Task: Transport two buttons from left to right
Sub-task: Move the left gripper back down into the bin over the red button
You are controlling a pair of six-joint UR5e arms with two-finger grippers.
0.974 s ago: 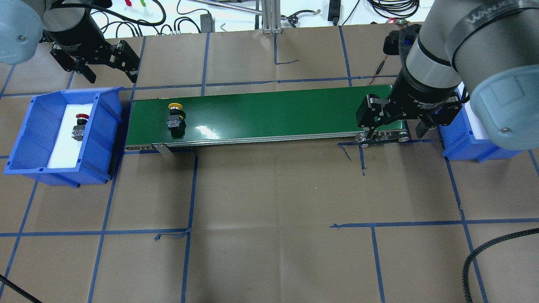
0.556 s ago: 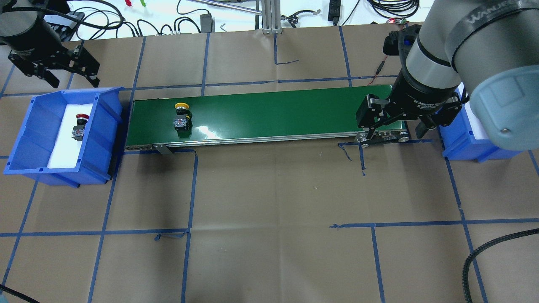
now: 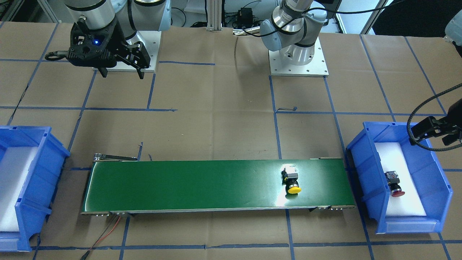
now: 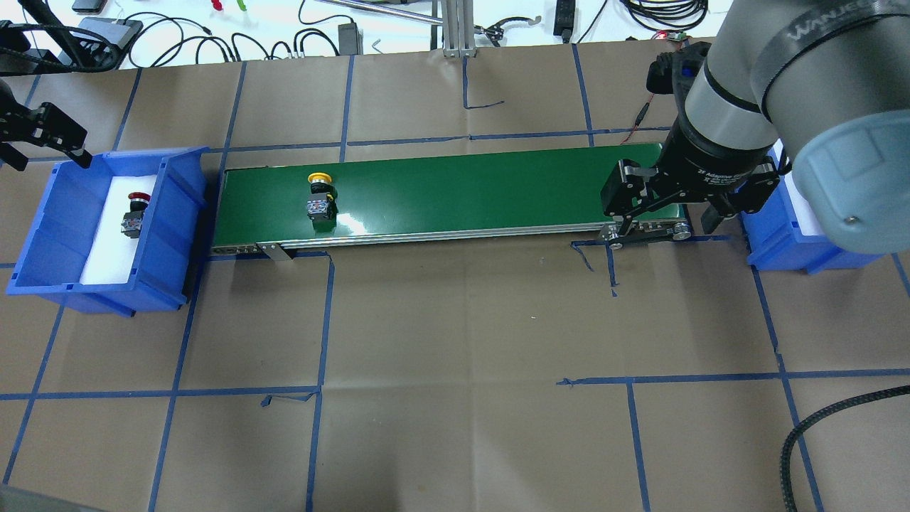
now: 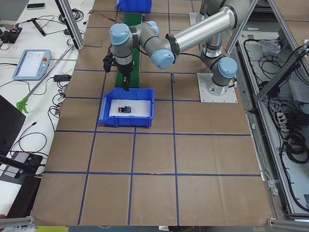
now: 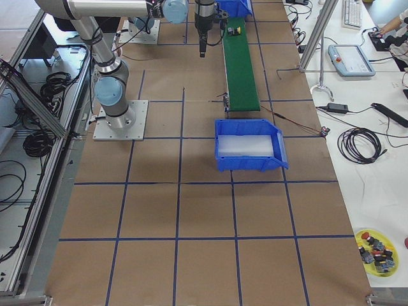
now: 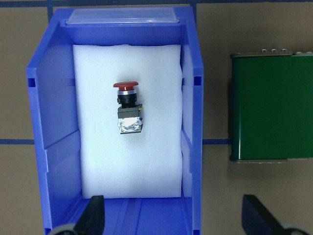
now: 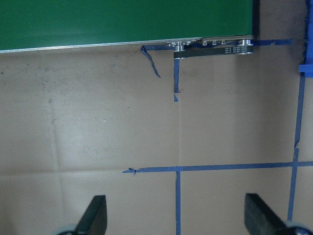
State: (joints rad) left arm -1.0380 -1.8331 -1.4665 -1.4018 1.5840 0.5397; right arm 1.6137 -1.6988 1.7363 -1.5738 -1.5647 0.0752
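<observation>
Left gripper (image 7: 173, 218), fingers (image 7: 93, 218) wide, over red button (image 7: 128, 110)'s bin (image 7: 54, 98): likely pick | yellow button (image 4: 320, 195) on conveyor (image 4: 462, 188), 9 o'clock end | right gripper (image 4: 667, 226), fingers (image 8: 95, 218) wide, 3 o'clock end: likely catch

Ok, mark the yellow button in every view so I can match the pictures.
Front-facing: yellow button on the green belt, right part.
Overhead: on the belt's left part.
Exterior left: cannot make it out.
Exterior right: at the belt's far end.
Left wrist: not in it.
Right wrist: not in it.
Shared landmark: the green belt.
</observation>
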